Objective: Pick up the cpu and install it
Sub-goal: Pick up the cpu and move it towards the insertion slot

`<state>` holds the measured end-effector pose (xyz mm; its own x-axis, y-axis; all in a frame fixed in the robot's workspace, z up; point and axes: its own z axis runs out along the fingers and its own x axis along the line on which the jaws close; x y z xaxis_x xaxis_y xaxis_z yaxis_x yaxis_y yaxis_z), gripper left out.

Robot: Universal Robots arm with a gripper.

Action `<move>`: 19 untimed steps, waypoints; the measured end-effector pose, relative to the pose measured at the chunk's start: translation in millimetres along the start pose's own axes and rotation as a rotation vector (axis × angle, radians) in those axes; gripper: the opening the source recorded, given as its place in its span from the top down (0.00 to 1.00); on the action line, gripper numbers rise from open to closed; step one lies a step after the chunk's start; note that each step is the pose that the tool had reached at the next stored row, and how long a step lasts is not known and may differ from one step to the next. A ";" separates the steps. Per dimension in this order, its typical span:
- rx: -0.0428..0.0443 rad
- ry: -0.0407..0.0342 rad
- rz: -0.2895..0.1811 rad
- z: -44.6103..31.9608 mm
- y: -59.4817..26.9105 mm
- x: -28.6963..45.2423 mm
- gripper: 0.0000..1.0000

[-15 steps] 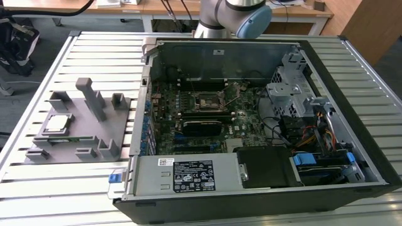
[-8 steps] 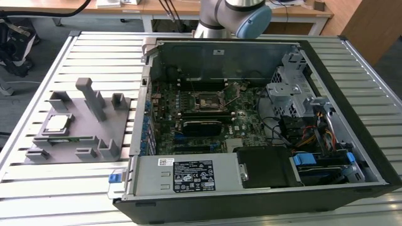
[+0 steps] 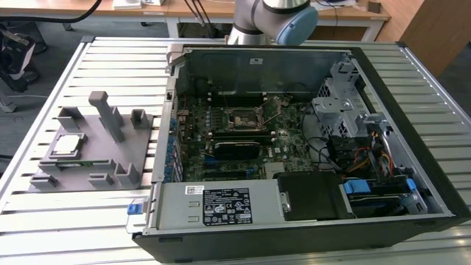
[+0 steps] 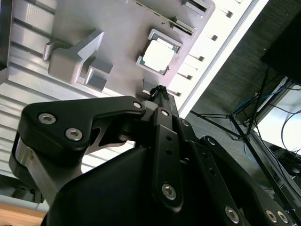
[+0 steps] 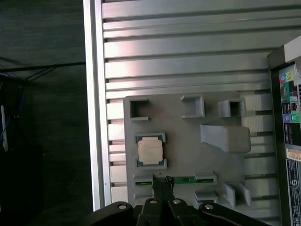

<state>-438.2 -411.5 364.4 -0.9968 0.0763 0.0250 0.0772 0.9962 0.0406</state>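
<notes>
Table [image 3: 110, 61] with slatted aluminium top carries everything. Open PC case [image 3: 257, 66] lies on its side and takes the middle and the exterior view's right of the table, motherboard [image 3: 235, 138] facing up. Robot arm [image 3: 265, 16] stands at the table's far edge behind the case. Grey fixture plate [image 3: 96, 160] sits flat on the table near the edge on the exterior view's left, just beside the case, with upright posts and pockets on it. Gripper [image 5: 162, 180] is above the fixture, black fingers brought together at the tips with nothing between them; same in the second wrist view [image 4: 157, 89]. It is well above the plate. cpu [image 3: 68, 144] lies flat, silver top up, in its square pocket on the fixture, apart from the fingertips in both wrist views [image 5: 150, 151] [image 4: 160, 55]. Green memory stick [image 5: 183, 179] lies in a slot just beside the cpu pocket, and the fingertips line up with it in the first wrist view.
</notes>
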 end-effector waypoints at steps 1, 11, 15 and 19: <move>0.0000 -0.0005 0.000 1.2 -0.1 1.4 0.89; -0.0011 -0.0097 -0.001 16.1 -1.0 3.3 0.77; -0.0033 -0.0079 -0.039 23.5 -2.0 3.5 0.59; -0.0031 -0.0052 -0.098 30.6 -2.3 3.3 0.42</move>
<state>-442.3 -412.3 333.8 -0.9996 -0.0215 0.0155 -0.0208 0.9987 0.0457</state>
